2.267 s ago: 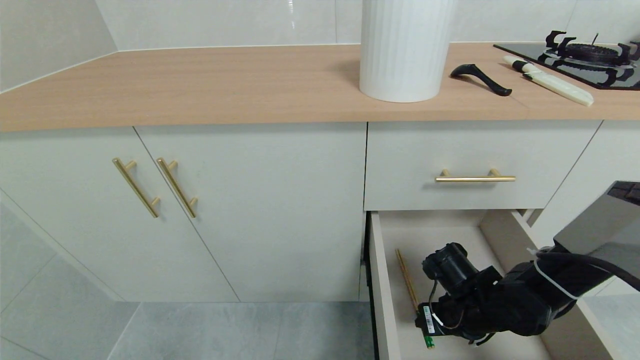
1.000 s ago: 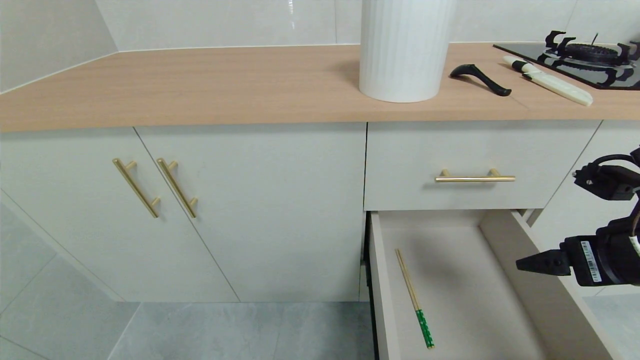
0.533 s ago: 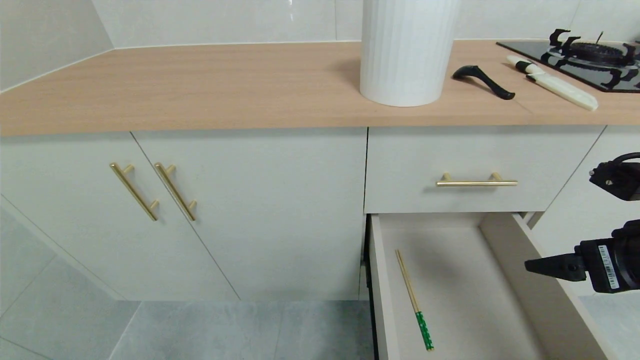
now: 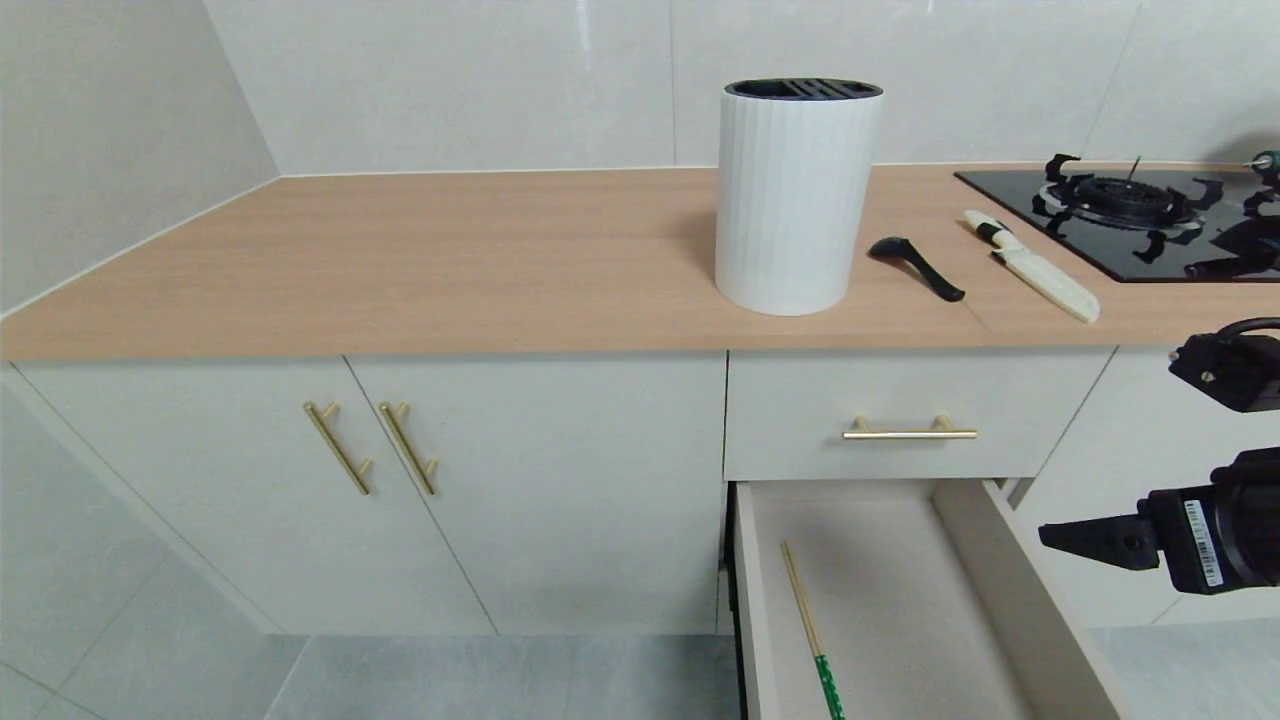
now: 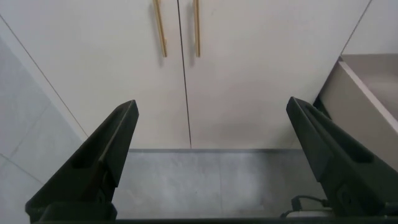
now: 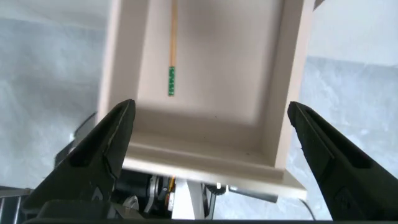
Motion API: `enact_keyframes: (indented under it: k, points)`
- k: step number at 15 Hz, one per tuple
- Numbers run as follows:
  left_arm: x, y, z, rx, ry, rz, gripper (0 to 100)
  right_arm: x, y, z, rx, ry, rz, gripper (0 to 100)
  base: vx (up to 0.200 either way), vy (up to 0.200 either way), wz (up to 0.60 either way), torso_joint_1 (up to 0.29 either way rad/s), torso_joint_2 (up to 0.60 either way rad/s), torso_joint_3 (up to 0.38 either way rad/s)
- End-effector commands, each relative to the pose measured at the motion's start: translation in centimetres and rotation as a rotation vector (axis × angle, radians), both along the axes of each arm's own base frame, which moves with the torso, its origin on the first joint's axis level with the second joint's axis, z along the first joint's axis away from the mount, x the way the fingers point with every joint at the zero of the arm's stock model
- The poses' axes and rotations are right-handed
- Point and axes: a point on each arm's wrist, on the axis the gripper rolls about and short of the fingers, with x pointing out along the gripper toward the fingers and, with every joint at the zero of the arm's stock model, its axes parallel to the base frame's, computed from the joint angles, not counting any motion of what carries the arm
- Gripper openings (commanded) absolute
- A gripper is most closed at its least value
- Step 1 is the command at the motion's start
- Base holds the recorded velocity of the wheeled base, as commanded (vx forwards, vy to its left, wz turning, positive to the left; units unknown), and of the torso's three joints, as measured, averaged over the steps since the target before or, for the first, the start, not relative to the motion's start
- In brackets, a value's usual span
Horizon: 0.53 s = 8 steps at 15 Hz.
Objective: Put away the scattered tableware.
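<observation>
Right gripper (image 6: 209, 107) has lifted out of the drawer (image 4: 752, 600), wide open, holding nothing. Chopsticks (image 4: 805, 640) lie by the drawer's left wall; spoon (image 4: 915, 265) and knife (image 4: 1035, 265) wait.

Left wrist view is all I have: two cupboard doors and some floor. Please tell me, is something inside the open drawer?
Observer: Yes. Chopsticks with green ends lie in the drawer, near its left wall.
Operator: What tableware is out on the counter?
Observer: A black spoon and a knife lie on the counter, to the right of the white holder.
Operator: Does the right gripper hold anything?
Observer: No. The right gripper is open and empty.
</observation>
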Motion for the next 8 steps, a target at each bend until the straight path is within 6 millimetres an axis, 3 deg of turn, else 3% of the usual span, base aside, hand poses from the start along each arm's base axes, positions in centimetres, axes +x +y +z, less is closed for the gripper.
enact_keyframes:
  k: [1,8]
  points:
    - [0.0,0.0,0.01,0.001,0.0,0.001,100,0.09,0.06,-0.13,-0.003,0.006,0.001,100,0.0,0.0,0.0,0.373,-0.48,-0.276]
    - [0.0,0.0,0.01,0.001,0.0,0.001,100,0.34,0.16,-0.17,-0.001,0.0,0.0,100,0.0,0.0,0.0,0.257,-0.49,-0.263]
